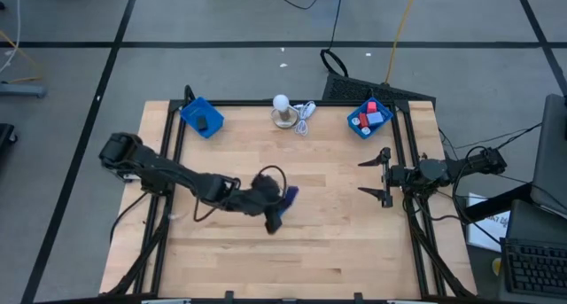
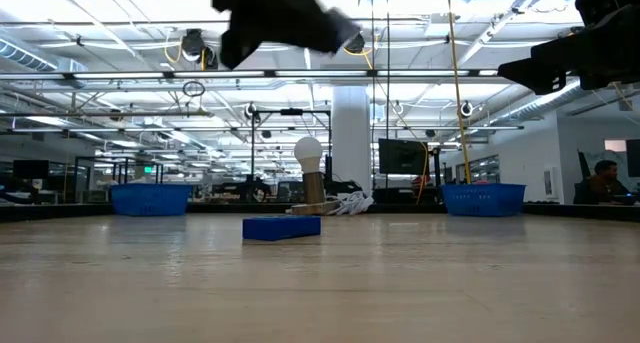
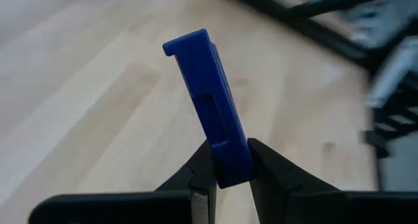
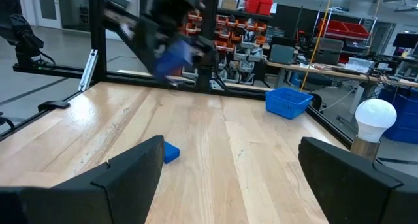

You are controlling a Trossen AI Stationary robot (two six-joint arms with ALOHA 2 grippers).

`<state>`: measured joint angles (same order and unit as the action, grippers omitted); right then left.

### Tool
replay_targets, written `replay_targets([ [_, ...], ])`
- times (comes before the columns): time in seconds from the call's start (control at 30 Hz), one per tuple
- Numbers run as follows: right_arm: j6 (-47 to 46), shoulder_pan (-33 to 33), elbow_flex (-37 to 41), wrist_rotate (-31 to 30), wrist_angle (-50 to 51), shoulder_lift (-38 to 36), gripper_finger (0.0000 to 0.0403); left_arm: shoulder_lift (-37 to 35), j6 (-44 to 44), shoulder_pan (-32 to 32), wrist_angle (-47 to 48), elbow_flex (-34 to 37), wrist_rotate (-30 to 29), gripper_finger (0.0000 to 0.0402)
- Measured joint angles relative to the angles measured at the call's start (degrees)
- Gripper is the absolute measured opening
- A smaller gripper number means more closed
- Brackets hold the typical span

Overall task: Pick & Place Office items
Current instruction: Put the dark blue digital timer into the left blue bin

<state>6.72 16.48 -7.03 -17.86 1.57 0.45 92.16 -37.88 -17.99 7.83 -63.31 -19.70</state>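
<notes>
My left gripper (image 1: 276, 200) is over the middle of the table, shut on a flat blue piece (image 3: 209, 100) with a small hook at its free end. The right wrist view shows it raised above the wood as a blurred blue piece (image 4: 174, 54). A second blue block (image 2: 281, 227) lies flat on the table below it, also seen as the small block (image 4: 171, 152). My right gripper (image 1: 379, 175) waits open at the table's right edge, with nothing between its fingers (image 4: 134, 168). My left gripper pinches the blue piece by its near end (image 3: 230, 164), between the two fingers on its two broad faces. The fingers come from the table's left, slanting down. The piece sticks out past the fingertips along their line, lifted clear of the table.
A blue tray (image 1: 190, 112) at the far left holds a dark piece (image 1: 204, 122). Another blue tray (image 1: 355, 123) at the far right holds red, light blue and white pieces. A white ball on a round base (image 1: 282, 108) with white cord stands between them. A black frame borders the table.
</notes>
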Motion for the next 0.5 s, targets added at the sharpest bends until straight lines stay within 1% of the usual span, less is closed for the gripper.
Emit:
replay_targets([
  [0.07,0.00,0.00,0.00,0.00,0.00,0.00,0.0343,0.61,3.36,-0.30,-4.94,0.00,0.38,0.0061],
  [0.13,0.00,-0.01,0.00,-0.01,0.00,0.00,0.0343,0.66,5.57,-0.51,-7.60,0.32,0.34,0.0058],
  [0.23,0.00,0.01,0.00,-0.01,0.01,0.00,0.0343,0.55,8.81,-0.98,-13.75,2.06,0.34,0.0058],
  [0.33,0.00,0.01,0.00,0.00,-0.01,0.00,0.0343,0.66,12.08,-1.43,-23.65,5.54,1.75,0.0058],
  [0.4,0.00,0.00,0.01,-0.01,-0.01,0.00,0.0343,0.57,12.49,-1.29,-30.47,8.62,2.21,0.0058],
  [0.5,0.00,0.01,0.00,-0.01,-0.01,0.00,0.0343,0.46,12.13,-0.78,-36.93,13.74,2.14,0.0058],
])
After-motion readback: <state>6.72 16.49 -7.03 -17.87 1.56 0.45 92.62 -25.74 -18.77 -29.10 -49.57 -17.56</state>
